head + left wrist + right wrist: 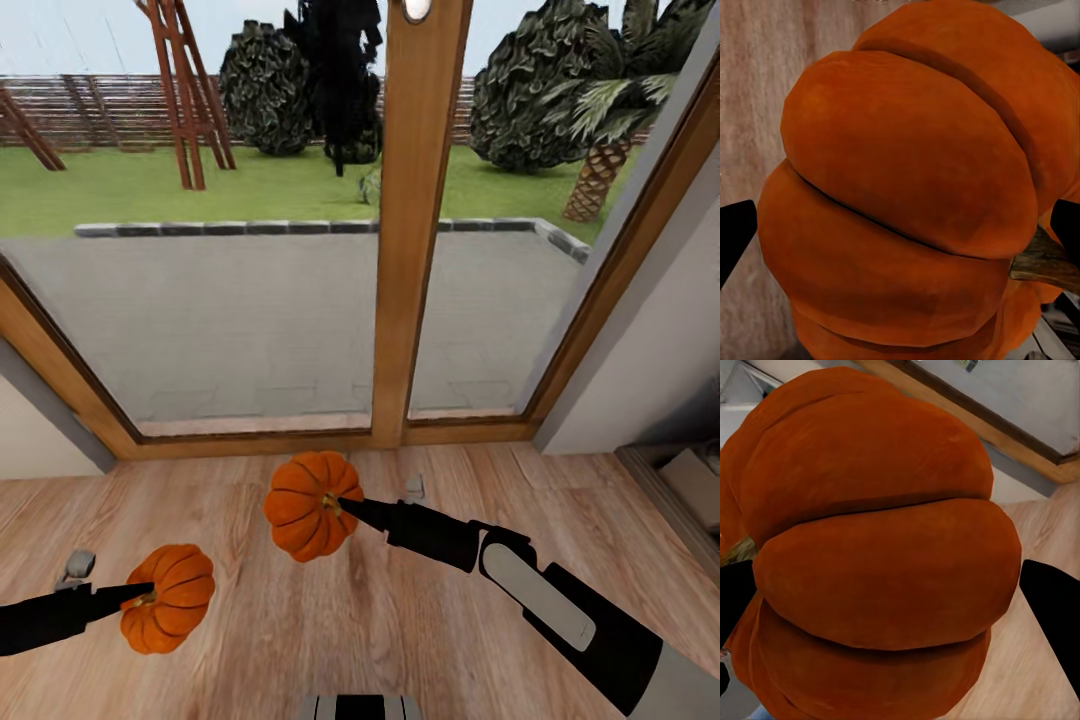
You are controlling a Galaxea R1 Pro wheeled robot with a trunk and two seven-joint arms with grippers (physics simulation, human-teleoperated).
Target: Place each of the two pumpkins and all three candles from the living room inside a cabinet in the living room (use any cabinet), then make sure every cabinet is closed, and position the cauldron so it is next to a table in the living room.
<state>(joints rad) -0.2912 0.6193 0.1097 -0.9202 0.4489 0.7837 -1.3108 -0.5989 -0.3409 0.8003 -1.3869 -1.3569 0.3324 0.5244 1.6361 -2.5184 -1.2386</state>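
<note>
While both arms face the glass door, nothing is stowed yet.
Left gripper (140, 597): closed on a pumpkin (168, 598), held clear above the wood floor (400, 620).
Right gripper (345, 503): clamped on the other pumpkin (310, 505), raised nearer the door frame (420, 250).
Risk: the grips look to sit near the stems; a turn of the base could shake one loose and send it rolling.
Hidden: fingertips behind the fruit; cabinet, candles and cauldron out of sight.

Head camera looks down at floor (380, 620) and window (250, 300); wrist cameras seemingly near pumpkins (907, 195).
</note>
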